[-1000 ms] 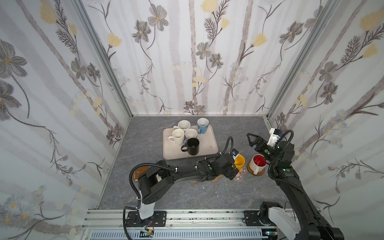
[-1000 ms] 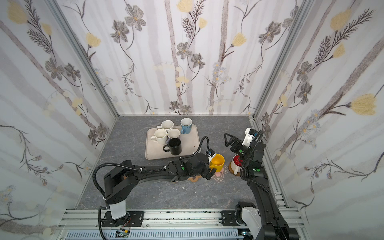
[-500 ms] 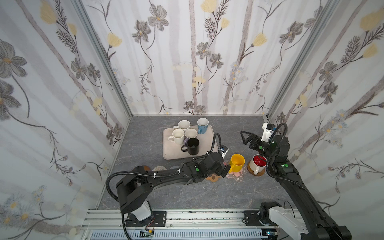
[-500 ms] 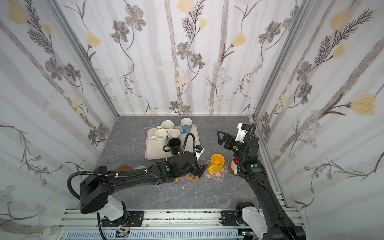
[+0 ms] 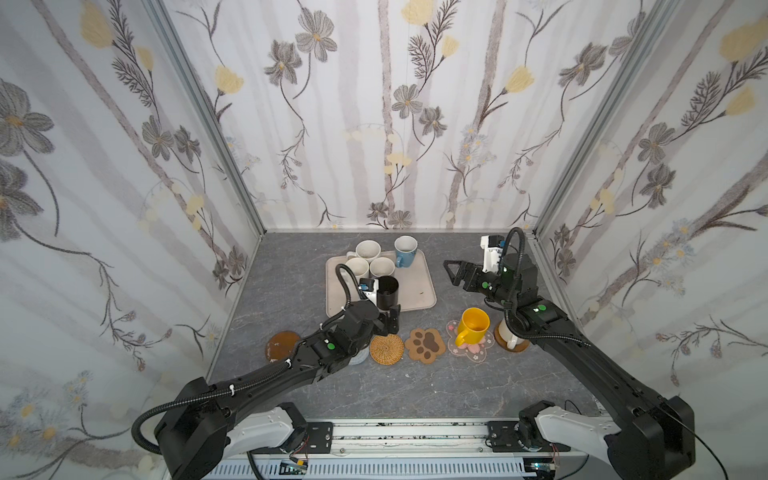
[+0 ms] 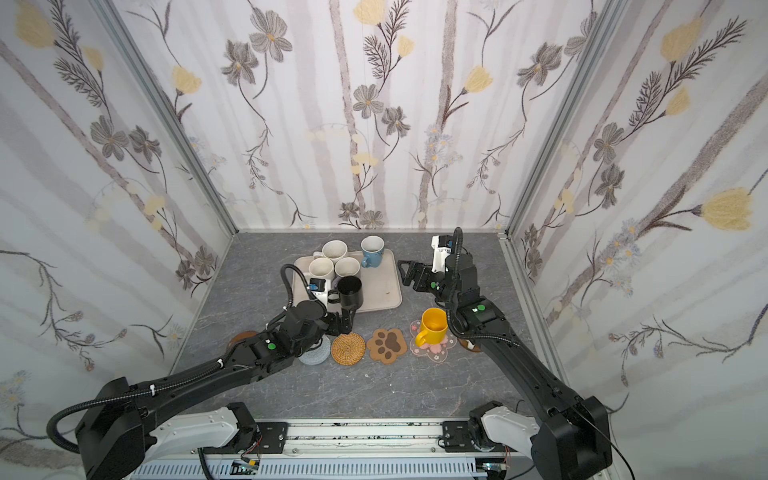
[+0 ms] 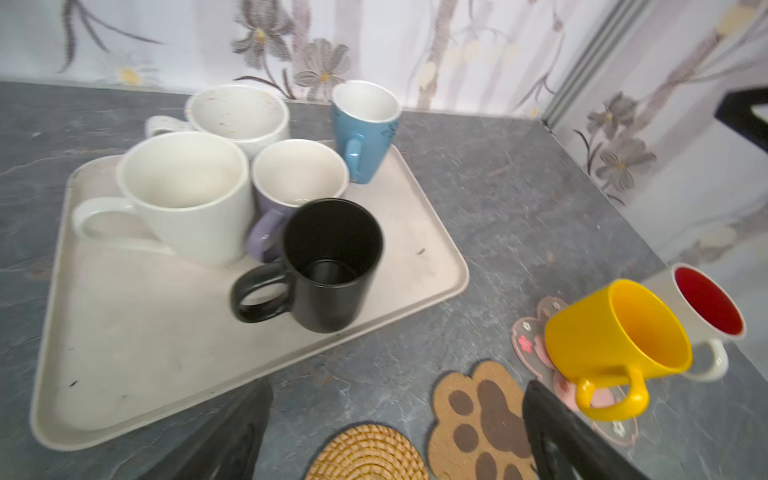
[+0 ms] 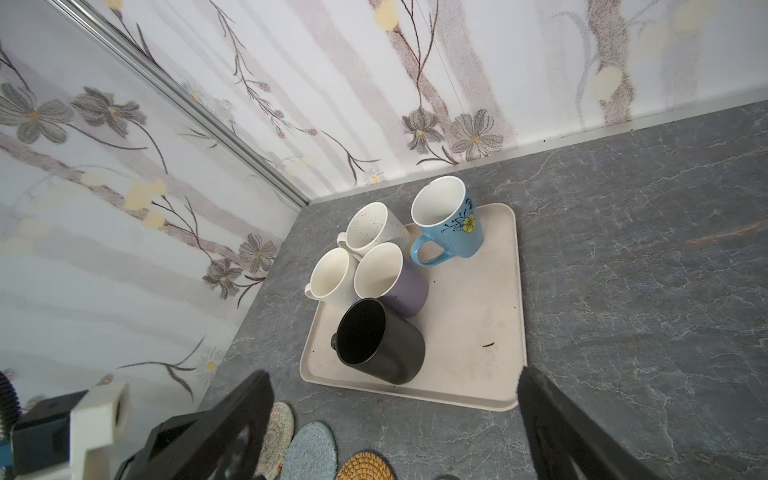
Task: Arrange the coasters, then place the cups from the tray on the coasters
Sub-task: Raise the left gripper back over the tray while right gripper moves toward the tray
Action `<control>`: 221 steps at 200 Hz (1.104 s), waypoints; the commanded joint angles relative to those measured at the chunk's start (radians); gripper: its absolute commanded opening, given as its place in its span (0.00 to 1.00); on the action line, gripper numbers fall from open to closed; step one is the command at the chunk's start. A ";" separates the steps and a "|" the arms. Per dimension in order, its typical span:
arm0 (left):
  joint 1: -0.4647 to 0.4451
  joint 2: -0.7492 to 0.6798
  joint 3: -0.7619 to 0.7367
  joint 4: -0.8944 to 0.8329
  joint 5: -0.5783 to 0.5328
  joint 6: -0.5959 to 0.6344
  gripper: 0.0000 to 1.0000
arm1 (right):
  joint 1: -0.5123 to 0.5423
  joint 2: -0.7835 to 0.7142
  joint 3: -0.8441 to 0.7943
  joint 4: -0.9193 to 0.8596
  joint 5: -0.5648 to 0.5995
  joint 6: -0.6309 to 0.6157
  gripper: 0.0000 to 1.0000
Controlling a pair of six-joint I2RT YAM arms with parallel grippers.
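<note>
Mugs (image 7: 187, 187) clustered beside black mug (image 7: 332, 266), floral walls (image 5: 374, 104)

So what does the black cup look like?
The black mug is tall, straight-sided and glossy, likely ceramic, with one big loop handle. It is empty and stands upright on the beige tray, near its robot-side edge. The lavender mug sits right behind it; whether they touch is unclear. Nothing grips it.

Glossy yellow mug (image 7: 615, 332), matt plastic tray (image 7: 145, 353).
Woven rattan coaster (image 7: 368, 453), cork-like paw coaster (image 7: 478, 419), blue coaster (image 8: 309, 453) possibly crochet.
</note>
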 commanded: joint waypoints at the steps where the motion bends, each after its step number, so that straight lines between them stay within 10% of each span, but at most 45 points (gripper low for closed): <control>1: 0.100 -0.038 -0.031 0.012 0.088 -0.089 0.95 | 0.041 0.059 0.043 0.004 0.023 -0.019 0.92; 84: 0.303 0.010 -0.030 0.033 0.151 -0.138 0.90 | 0.143 0.277 0.170 0.013 0.003 -0.034 0.92; 221: 0.343 0.263 0.000 0.217 0.185 -0.126 0.71 | 0.149 0.510 0.280 -0.006 -0.077 -0.067 0.77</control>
